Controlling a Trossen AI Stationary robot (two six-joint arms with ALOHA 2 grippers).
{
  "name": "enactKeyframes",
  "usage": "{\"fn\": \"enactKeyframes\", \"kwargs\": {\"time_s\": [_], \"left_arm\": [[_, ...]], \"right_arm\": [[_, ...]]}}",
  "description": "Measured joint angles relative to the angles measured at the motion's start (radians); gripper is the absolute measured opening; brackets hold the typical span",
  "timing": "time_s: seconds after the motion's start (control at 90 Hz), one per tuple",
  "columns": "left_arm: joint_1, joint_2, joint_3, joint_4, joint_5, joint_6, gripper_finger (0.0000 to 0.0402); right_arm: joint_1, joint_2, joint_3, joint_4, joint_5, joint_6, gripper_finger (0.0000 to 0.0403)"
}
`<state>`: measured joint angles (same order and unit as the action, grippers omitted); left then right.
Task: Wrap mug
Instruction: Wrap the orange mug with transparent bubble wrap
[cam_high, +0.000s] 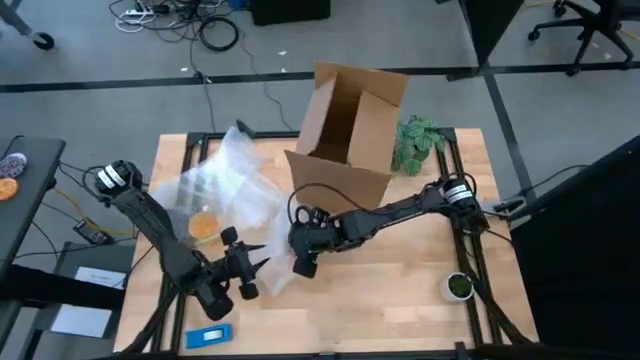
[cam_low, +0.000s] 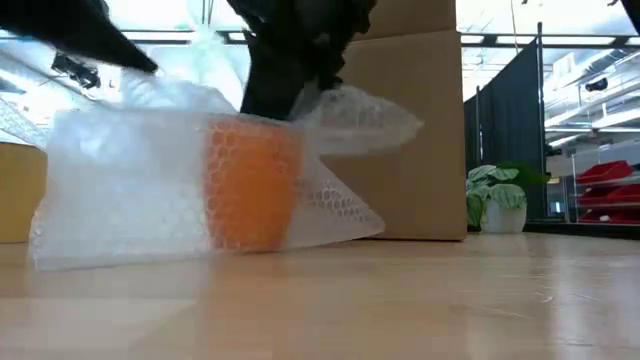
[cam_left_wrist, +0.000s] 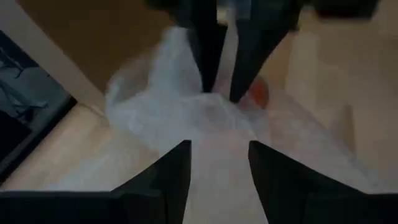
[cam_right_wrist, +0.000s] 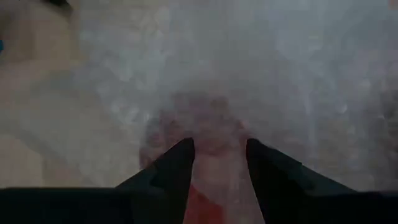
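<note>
On the wooden table, from the left: a blue flat object at the near edge; the left gripper, jaws spread with nothing between them, pointing across the rumpled sheet of clear bubble wrap; the mug, bright orange, standing upright under that wrap, just beside the left arm. Next come the right gripper, low at the wrap's right edge, fingers parted with wrap between them, whether they pinch it cannot be told; then an open cardboard box, a leafy green plant, and a small dark green round object with white rim near the right edge.
</note>
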<state>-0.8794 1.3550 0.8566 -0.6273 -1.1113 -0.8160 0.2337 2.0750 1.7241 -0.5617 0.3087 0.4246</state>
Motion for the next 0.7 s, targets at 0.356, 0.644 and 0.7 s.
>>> {"fn": "enactKeyframes", "kwargs": {"time_s": [0.356, 0.644, 0.7], "left_arm": [[-0.059, -0.054, 0.003, -0.032, -0.157, -0.035, 0.0145], [-0.058, -0.052, -0.028, -0.128, -0.121, -0.208, 0.0145], [-0.058, -0.052, -0.044, -0.124, -0.114, -0.239, 0.0145]], "right_arm": [[0.033, 0.001, 0.176, -0.036, 0.009, -0.089, 0.013], [0.036, 0.001, 0.274, -0.045, 0.013, -0.139, 0.013], [0.039, -0.002, 0.299, -0.045, 0.012, -0.142, 0.013]]}}
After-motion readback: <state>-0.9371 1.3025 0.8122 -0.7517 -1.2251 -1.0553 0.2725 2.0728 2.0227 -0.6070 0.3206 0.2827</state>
